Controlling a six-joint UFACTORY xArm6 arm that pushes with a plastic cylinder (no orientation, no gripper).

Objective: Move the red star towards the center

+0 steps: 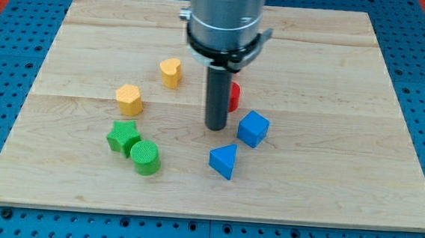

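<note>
Nearest the view's bottom, the blue triangular block [224, 161] lies just below my tip [215, 128], and the blue cube [253, 128] sits just to its right. Leftward lie the green cylinder [145, 158] and green star [123, 137]. There is no pincer here – only a rod, grasping nothing. Just behind the rod, up and right, the red cylinder [234, 96] peeks out, mostly hidden; contact I cannot tell. Judging so, the push is at hand – next a short, steady shove on the desk [348, 106].
</note>
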